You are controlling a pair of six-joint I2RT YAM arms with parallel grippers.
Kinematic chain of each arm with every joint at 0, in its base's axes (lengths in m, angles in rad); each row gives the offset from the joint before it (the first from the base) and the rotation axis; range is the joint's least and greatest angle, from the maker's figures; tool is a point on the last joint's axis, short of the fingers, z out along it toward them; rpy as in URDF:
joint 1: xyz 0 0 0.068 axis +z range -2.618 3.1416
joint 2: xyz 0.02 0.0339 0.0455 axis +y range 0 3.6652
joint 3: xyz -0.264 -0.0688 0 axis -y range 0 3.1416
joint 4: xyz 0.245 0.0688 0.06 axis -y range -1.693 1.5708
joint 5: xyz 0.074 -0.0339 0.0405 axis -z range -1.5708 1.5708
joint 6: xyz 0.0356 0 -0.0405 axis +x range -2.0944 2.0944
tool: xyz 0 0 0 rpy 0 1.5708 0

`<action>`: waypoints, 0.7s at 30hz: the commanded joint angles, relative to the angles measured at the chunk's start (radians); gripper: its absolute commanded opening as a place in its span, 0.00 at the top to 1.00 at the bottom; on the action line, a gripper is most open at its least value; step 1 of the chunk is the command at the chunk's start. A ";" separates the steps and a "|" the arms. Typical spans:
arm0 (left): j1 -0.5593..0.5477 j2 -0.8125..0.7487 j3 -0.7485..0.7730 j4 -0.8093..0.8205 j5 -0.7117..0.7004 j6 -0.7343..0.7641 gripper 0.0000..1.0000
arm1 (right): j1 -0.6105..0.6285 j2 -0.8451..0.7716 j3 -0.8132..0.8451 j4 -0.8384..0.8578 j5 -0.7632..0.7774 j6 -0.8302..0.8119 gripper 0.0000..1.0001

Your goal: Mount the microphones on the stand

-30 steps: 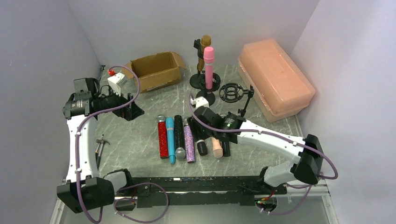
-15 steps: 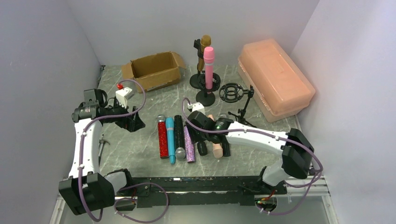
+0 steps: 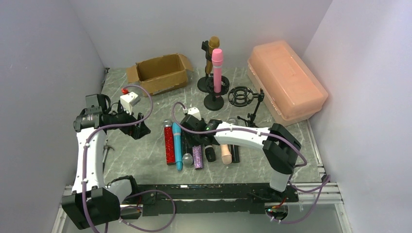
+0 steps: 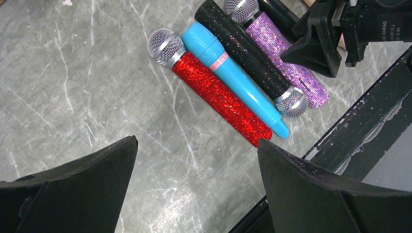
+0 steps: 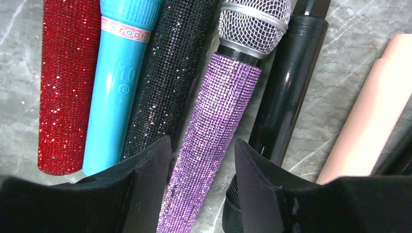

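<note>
Several microphones lie side by side on the table: red glitter (image 3: 169, 145), blue (image 3: 178, 145), black glitter (image 5: 165, 73), purple glitter (image 3: 197, 156), black (image 3: 210, 154) and peach (image 3: 226, 154). A pink microphone (image 3: 217, 63) and a gold one (image 3: 213, 47) stand upright in stands (image 3: 214, 86) at the back. My right gripper (image 3: 193, 138) is low over the row. In the right wrist view it (image 5: 201, 143) is open, its jaws on either side of the purple glitter microphone (image 5: 218, 107). My left gripper (image 3: 138, 127) is open and empty over bare table (image 4: 197, 141), left of the red glitter microphone (image 4: 218, 94).
An empty shock-mount stand (image 3: 242, 96) is right of the pink microphone. A cardboard box (image 3: 160, 73) sits at the back left and a peach plastic case (image 3: 286, 80) at the back right. A black rail (image 3: 214, 189) runs along the near edge.
My right arm has come down and slightly left along the row, to astride the purple glitter microphone. My left gripper came down a little.
</note>
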 commanded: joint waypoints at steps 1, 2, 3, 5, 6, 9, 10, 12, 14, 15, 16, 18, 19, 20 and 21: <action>-0.002 -0.024 0.023 -0.004 0.028 0.027 0.01 | -0.003 0.009 0.027 0.006 0.041 0.008 0.45; -0.002 -0.024 0.024 -0.005 0.028 0.026 0.01 | -0.003 0.015 0.027 0.010 0.037 0.007 0.45; -0.002 -0.024 0.024 -0.006 0.030 0.025 0.01 | -0.003 0.022 0.029 0.014 0.035 0.005 0.45; -0.003 -0.027 0.024 -0.010 0.034 0.026 0.01 | -0.006 0.041 0.036 0.019 0.033 -0.001 0.45; -0.002 -0.029 0.024 -0.013 0.034 0.028 0.01 | -0.009 0.055 0.041 0.019 0.032 -0.003 0.45; -0.002 -0.037 0.024 -0.020 0.031 0.037 0.01 | -0.028 0.079 0.045 0.026 0.023 0.002 0.45; -0.003 -0.040 0.026 -0.024 0.031 0.040 0.01 | -0.036 0.082 0.040 0.037 0.012 0.006 0.45; -0.003 -0.042 0.026 -0.026 0.033 0.043 0.01 | -0.049 0.093 0.033 0.055 -0.006 0.011 0.45; -0.004 -0.041 0.030 -0.029 0.038 0.045 0.01 | -0.056 0.110 0.037 0.059 -0.017 0.013 0.46; -0.004 -0.039 0.032 -0.033 0.040 0.046 0.01 | -0.058 0.119 0.040 0.061 -0.022 0.012 0.47; -0.004 -0.037 0.034 -0.035 0.043 0.047 0.01 | -0.058 0.124 0.041 0.064 -0.027 0.012 0.48; -0.005 -0.036 0.035 -0.040 0.049 0.048 0.01 | -0.058 0.128 0.038 0.076 -0.038 0.013 0.54; -0.006 -0.037 0.034 -0.040 0.051 0.048 0.01 | -0.060 0.127 0.038 0.080 -0.043 0.014 0.58; -0.009 -0.039 0.032 -0.039 0.049 0.047 0.00 | -0.060 0.125 0.040 0.082 -0.046 0.015 0.64; -0.012 -0.040 0.029 -0.036 0.047 0.044 0.01 | -0.061 0.122 0.042 0.081 -0.044 0.017 0.71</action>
